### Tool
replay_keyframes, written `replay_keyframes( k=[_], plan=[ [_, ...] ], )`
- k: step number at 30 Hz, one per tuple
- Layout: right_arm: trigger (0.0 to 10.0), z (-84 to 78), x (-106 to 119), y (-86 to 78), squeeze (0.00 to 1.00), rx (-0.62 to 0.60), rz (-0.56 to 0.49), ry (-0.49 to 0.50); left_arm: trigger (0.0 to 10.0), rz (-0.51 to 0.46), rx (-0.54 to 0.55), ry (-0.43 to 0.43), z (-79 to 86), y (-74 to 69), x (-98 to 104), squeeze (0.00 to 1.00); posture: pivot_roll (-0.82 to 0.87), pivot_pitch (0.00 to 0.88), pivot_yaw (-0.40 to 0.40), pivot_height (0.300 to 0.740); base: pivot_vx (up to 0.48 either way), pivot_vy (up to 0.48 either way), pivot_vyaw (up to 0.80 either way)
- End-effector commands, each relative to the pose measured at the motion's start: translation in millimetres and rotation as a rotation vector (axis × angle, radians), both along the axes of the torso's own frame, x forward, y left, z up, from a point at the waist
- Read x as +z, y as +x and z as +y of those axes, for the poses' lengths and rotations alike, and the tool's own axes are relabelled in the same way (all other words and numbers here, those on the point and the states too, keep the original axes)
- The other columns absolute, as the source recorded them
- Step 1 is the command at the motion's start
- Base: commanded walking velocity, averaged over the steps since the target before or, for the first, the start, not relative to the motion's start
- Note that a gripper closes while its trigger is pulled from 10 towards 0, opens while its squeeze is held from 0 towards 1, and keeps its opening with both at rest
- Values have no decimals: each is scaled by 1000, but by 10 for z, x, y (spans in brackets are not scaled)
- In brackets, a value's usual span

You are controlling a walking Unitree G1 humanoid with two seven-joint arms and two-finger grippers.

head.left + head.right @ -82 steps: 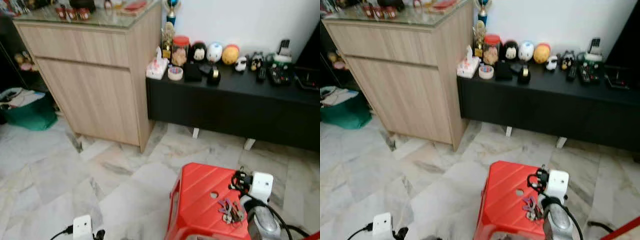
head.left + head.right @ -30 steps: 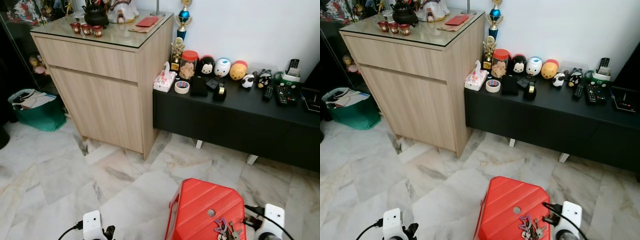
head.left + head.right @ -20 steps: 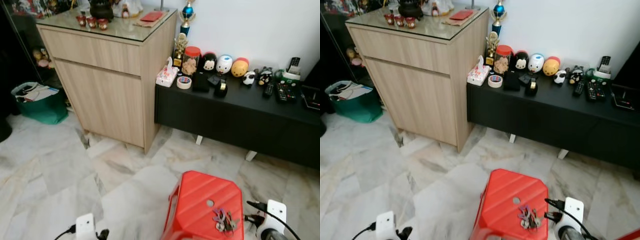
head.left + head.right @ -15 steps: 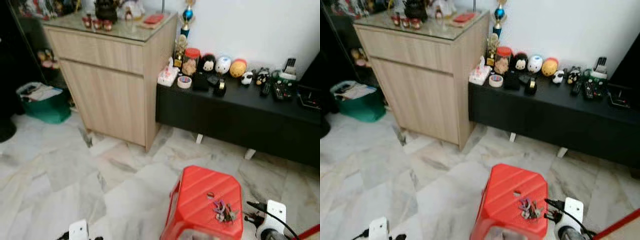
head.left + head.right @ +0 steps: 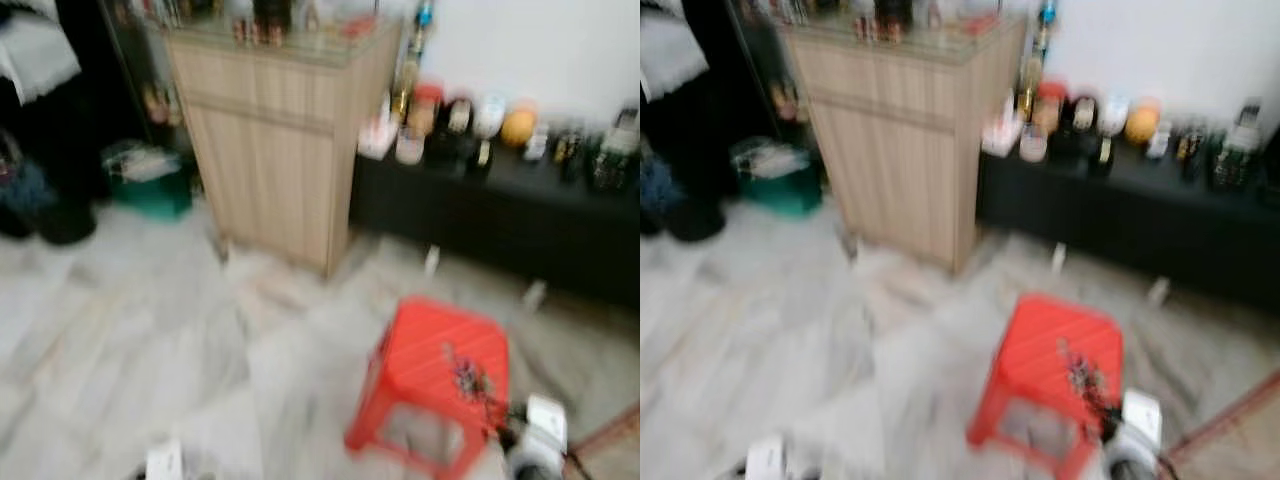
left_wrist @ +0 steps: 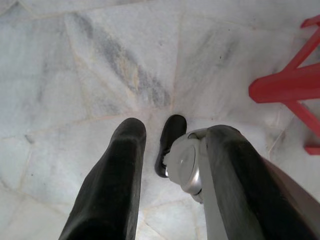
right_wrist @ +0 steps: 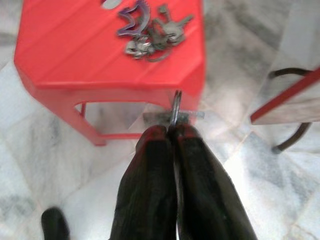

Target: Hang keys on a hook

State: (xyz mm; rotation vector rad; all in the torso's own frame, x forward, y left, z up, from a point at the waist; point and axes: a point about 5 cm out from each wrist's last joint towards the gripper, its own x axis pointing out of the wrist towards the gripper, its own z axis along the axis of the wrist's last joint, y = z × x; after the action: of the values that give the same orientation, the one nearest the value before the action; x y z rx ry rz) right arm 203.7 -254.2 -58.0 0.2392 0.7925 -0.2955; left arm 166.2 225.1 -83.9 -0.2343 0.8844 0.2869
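Keys (image 7: pixel 150 31) seen lying on red stool (image 7: pixel 75 55), not picked up. Right gripper (image 7: pixel 173 131) pinched together on thin metal ring, held just beside stool edge. Left gripper (image 6: pixel 172 150) spread apart, empty, over marble floor (image 6: pixel 75 65). Head views blurred. Risk: stool bumped, keys knocked off. No hook spotted.

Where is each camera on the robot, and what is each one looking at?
Head eyes: look forward and down at the red stool, keys and wooden cabinet; right wrist at the bottom edge.
Left wrist: looks down past the open left gripper at marble floor.
Right wrist: looks past the right gripper at the stool.
Shared: stool, keys.
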Motion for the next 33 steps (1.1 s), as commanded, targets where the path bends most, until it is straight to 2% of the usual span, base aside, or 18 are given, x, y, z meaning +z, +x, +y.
replay_keyframes(
  k=[1,19,25,33],
  plan=[
    [10000,-49,-3,-33,0,-19,8,-8,10000,14,-10,-5,-48,-16,-19,0,12,0,-57,740,-337,0,0],
    [10000,-17,1,-6,0,-13,3,4,10000,3,-34,11,-14,-40,-16,0,16,0,-59,740,-34,0,0],
    [10000,-4,2,4,0,-13,-2,9,10000,-2,-62,4,-177,30,-20,0,10,0,-51,740,0,-312,0],
    [10000,5,-5,-2,0,-23,0,17,10000,-3,-66,12,-166,39,-14,0,11,0,-51,740,0,-326,-78]
  ],
)
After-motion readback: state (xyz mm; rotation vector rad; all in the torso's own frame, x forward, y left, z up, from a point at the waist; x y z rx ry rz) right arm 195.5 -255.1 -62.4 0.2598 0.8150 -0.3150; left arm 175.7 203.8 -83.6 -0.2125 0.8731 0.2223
